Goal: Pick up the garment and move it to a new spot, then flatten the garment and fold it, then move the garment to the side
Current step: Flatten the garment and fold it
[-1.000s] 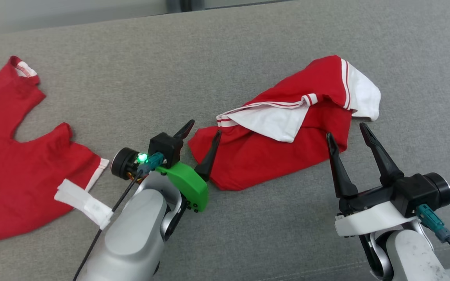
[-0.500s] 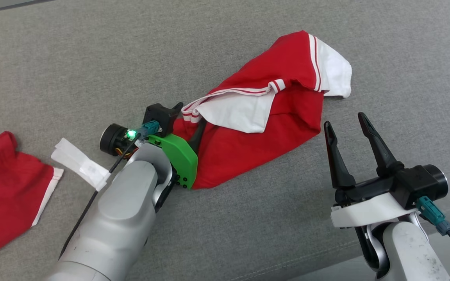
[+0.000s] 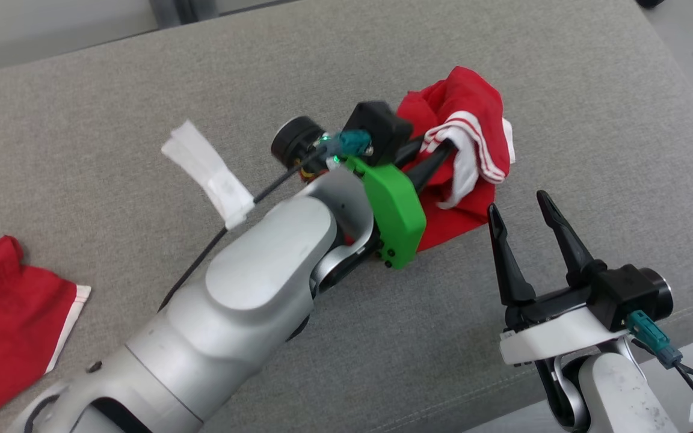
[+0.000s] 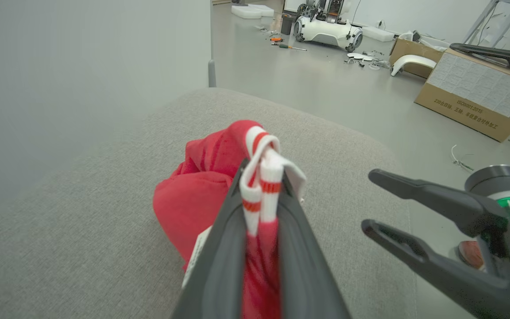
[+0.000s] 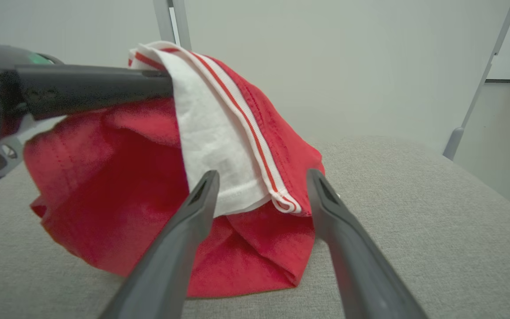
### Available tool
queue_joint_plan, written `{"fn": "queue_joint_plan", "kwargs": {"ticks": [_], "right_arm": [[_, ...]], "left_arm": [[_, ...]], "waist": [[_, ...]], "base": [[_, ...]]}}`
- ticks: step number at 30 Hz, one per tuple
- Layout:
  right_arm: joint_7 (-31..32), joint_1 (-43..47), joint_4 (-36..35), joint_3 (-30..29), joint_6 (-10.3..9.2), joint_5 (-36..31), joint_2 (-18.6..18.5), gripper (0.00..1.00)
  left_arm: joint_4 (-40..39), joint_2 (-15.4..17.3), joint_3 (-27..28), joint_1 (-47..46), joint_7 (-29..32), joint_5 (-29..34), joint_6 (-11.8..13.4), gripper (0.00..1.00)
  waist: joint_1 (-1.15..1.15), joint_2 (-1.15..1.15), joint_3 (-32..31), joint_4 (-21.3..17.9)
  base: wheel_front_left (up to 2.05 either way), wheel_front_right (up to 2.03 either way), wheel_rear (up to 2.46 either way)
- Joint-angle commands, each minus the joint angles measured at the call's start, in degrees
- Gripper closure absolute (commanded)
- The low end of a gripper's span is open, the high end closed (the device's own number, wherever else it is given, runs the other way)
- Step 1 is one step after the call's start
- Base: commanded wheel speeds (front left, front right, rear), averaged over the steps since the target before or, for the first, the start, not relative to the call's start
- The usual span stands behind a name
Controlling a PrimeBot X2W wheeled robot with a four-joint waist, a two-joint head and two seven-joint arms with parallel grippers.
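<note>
The garment (image 3: pixel 464 93) is red cloth with a white panel and a white ribbed band carrying thin red stripes. It is bunched into a heap. The striped band is pinched between the closed fingers of the left tool (image 3: pixel 443 153) and raised above the grey cushion (image 3: pixel 142 120). The lower red folds rest on the cushion, towards its far right end.
</note>
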Motion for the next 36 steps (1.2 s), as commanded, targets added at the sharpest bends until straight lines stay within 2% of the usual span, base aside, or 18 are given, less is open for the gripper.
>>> {"fn": "queue_joint_plan", "kwargs": {"ticks": [1,6,8,12,14,16,19,23,27,29,32,33,34,36], "right_arm": [[0.0,0.9,0.2,0.2,-0.04,0.7,0.0,0.0],[0.0,2.2,0.7,0.6,-0.04,2.7,0.0,0.0],[0.0,2.7,1.0,0.7,-0.04,3.1,0.0,0.0],[0.0,3.5,1.0,0.7,-0.04,3.8,0.0,0.0],[0.0,3.8,0.9,0.5,-0.04,4.1,0.0,0.0],[0.0,4.0,0.7,-0.1,-0.04,4.3,0.0,0.0],[0.0,3.9,0.5,-0.4,-0.03,4.4,0.1,0.0],[0.0,3.3,0.5,-0.6,-0.04,3.5,0.0,0.0],[0.0,3.1,0.2,-1.5,-0.04,2.6,0.0,0.0],[0.0,3.6,0.0,-2.3,-0.03,2.2,0.0,0.0],[0.0,4.4,0.1,-3.3,-0.03,1.4,0.0,0.0],[0.0,4.4,0.1,-3.4,-0.03,1.2,0.0,0.0],[0.0,4.2,0.1,-3.3,-0.03,1.0,0.0,0.0],[0.0,3.9,-0.1,-3.3,-0.04,0.6,0.0,0.0]], "left_arm": [[-1.9,0.6,0.1,-2.3,2.2,-2.7,-0.1,1.0],[-5.5,-0.1,4.8,-8.0,9.9,-16.4,0.6,1.0],[-7.3,-0.2,6.5,-10.9,8.9,-22.0,3.3,1.0],[-6.2,-0.1,7.6,-15.0,2.4,-29.2,11.6,1.0],[-3.1,0.0,6.9,-15.3,0.2,-30.2,14.1,1.0],[0.7,0.0,5.8,-12.6,0.4,-31.3,15.5,1.0],[5.6,1.0,4.4,-7.4,0.7,-32.2,15.6,1.0],[8.6,2.7,2.6,1.8,-1.0,-32.8,13.5,1.0],[7.2,8.0,-0.7,10.2,-5.7,-29.0,10.6,1.0],[5.9,11.0,-2.1,12.9,-8.8,-26.5,11.0,1.0],[2.9,15.6,-3.8,17.3,-13.9,-21.8,13.8,1.0],[2.3,16.2,-3.8,17.9,-14.4,-21.2,14.6,0.65],[0.8,17.3,-3.7,18.9,-15.2,-20.2,16.0,0.0],[-1.6,18.9,-4.2,19.2,-16.1,-16.9,18.2,0.0]], "waist": [[0.0,0.0,-2.6,-1.9],[0.0,0.0,-5.4,-4.4],[0.0,0.0,-6.4,-5.3],[0.0,0.0,-7.3,-5.9],[0.0,0.0,-7.5,-5.8],[0.0,0.0,-7.4,-5.2],[0.0,0.0,-7.0,-3.9],[0.0,0.0,-6.2,-2.0],[0.0,0.0,-5.6,-0.2],[0.0,0.0,-5.4,1.0],[0.0,0.0,-4.9,3.8],[0.0,0.0,-4.8,4.3],[0.0,0.0,-4.5,5.0],[0.0,0.0,-4.1,6.1]], "base": [[0.0,0.0,0.0],[0.0,0.0,0.0],[0.0,0.0,0.0],[0.0,0.0,0.0],[0.0,0.0,0.0],[0.0,0.0,0.0],[0.0,0.0,0.0],[0.0,0.0,0.0],[0.0,0.0,0.0],[0.0,0.0,0.0],[0.0,0.0,0.0],[0.0,0.0,0.0],[0.0,0.0,0.0],[0.0,0.0,0.0]]}}
